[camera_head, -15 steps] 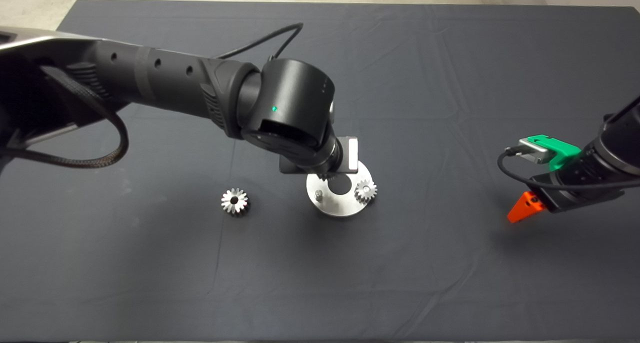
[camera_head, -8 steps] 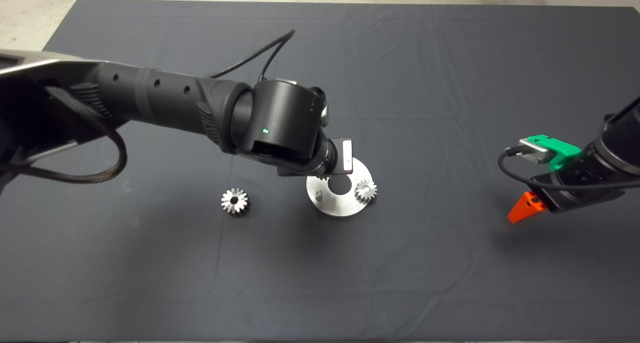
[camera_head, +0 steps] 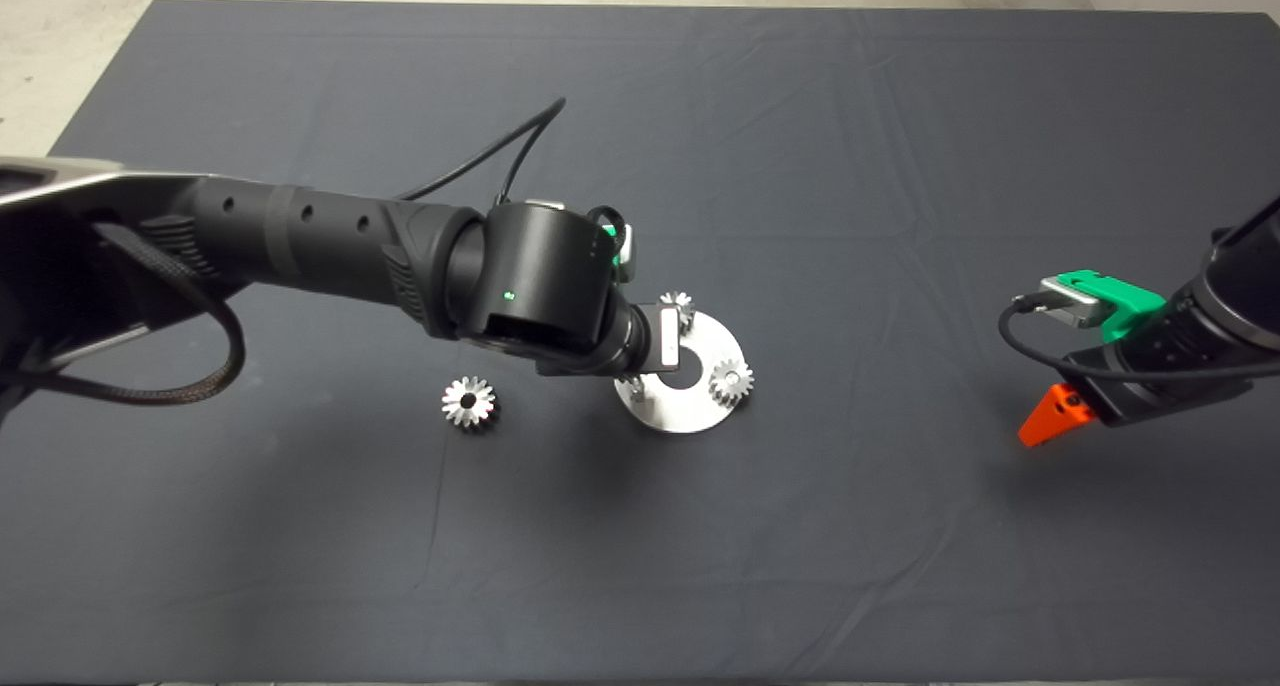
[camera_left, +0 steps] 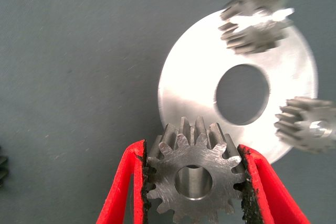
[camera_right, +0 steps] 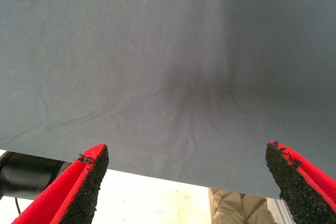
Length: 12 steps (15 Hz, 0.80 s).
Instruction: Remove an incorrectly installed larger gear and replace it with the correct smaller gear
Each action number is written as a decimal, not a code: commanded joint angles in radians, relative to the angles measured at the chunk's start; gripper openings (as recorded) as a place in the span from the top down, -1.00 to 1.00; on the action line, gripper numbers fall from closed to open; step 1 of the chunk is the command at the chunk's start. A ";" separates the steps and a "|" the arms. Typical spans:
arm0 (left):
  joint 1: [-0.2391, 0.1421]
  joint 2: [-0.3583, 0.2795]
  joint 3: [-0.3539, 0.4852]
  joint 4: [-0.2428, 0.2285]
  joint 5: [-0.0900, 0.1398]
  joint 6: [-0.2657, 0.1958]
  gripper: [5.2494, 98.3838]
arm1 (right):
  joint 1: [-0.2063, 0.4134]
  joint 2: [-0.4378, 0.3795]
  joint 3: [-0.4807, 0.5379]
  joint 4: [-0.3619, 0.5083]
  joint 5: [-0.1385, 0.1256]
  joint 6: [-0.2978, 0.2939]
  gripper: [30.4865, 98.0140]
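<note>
The left hand (camera_left: 193, 182) grips a gear (camera_left: 193, 179) between its red fingers (camera_left: 123, 187), the pads pressed on the teeth at either side and the centre hole facing up. It hovers at the near-left rim of a round silver plate (camera_left: 191, 85); the wrist view does not settle whether the gear touches the plate. Whether this is the smaller gear cannot be told for certain, though it looks about the size of the two on the plate.

That plate (camera_head: 700, 416), lying near the middle of the tabletop (camera_head: 640, 566), carries one small gear (camera_head: 731, 377) on its right rim and another (camera_head: 678, 306) on its far rim, around a wide centre hole. From overhead the left arm's wrist hides most of the held gear; only the wrist camera shows it clearly.

To the plate's left, well apart, the larger gear (camera_head: 469, 403) lies loose on the mat, seen plainly only from overhead.

Toward the tabletop's right edge the right hand (camera_right: 186, 182) hangs over bare mat with its fingers spread wide. Its own camera shows the mat's near edge, pale floor and a person's trouser leg (camera_right: 236, 208) beyond.
</note>
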 commanded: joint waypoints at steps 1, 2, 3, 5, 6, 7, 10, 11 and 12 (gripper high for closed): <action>0.010 -0.028 0.015 0.023 0.132 0.015 0.46 | 0.017 -0.002 0.000 -0.031 -0.082 -0.006 -0.44; 0.022 -0.032 0.015 0.024 0.132 0.015 0.46 | 0.017 -0.002 0.000 -0.031 -0.082 -0.006 -0.44; 0.022 -0.031 0.015 0.024 0.132 0.016 0.46 | 0.017 -0.001 0.000 -0.031 -0.082 -0.006 -0.44; 0.027 -0.029 0.015 0.023 0.132 0.015 0.46 | 0.017 0.002 -0.002 -0.031 -0.082 -0.006 -0.44; 0.028 -0.026 0.016 0.023 0.132 0.015 0.46 | 0.017 0.005 -0.002 -0.031 -0.082 -0.006 -0.44; 0.031 -0.028 0.016 0.023 0.132 0.015 0.46 | 0.018 0.006 -0.005 -0.031 -0.082 -0.006 -0.44; 0.031 -0.019 0.018 0.024 0.132 0.015 0.46 | 0.017 0.007 -0.006 -0.031 -0.083 -0.006 -0.44; 0.031 -0.011 0.018 0.024 0.132 0.015 0.46 | 0.017 0.007 -0.006 -0.031 -0.083 -0.006 -0.44; 0.031 -0.005 0.016 0.026 0.132 0.015 0.46 | 0.017 0.007 -0.006 -0.031 -0.083 -0.006 -0.44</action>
